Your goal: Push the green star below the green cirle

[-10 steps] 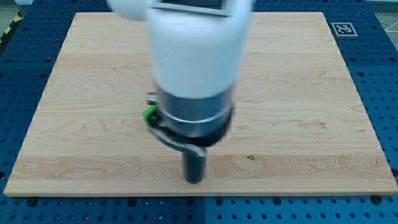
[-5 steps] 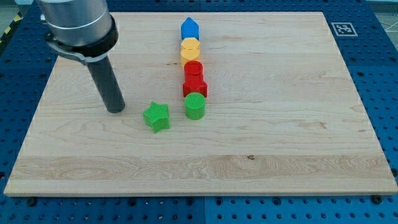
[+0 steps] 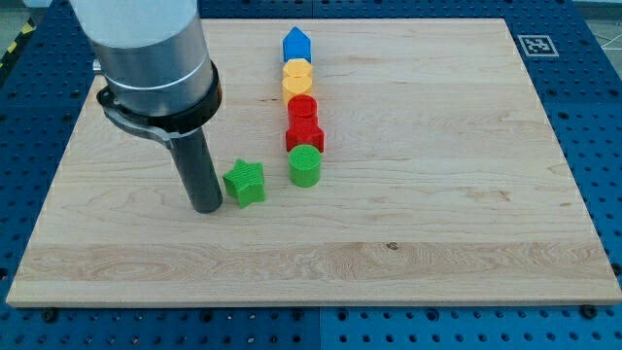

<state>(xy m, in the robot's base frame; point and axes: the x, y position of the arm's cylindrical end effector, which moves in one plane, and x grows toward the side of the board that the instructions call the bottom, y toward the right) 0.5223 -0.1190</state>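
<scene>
The green star [image 3: 245,182] lies on the wooden board [image 3: 437,194], just left of and slightly below the green circle [image 3: 305,165]. My tip [image 3: 207,206] stands close to the star's left side, a little lower in the view; I cannot tell whether it touches. The green circle is the bottom end of a column of blocks.
Above the green circle the column runs up the view: a red block [image 3: 304,134], a red round block [image 3: 302,108], two yellow blocks [image 3: 297,77] and a blue house-shaped block [image 3: 296,45]. The arm's body [image 3: 146,58] covers the board's upper left.
The arm swung from the board's middle to the upper left, uncovering the blocks, then came down and right. My tip now stands next to the green star's left side. The blocks have not moved.
</scene>
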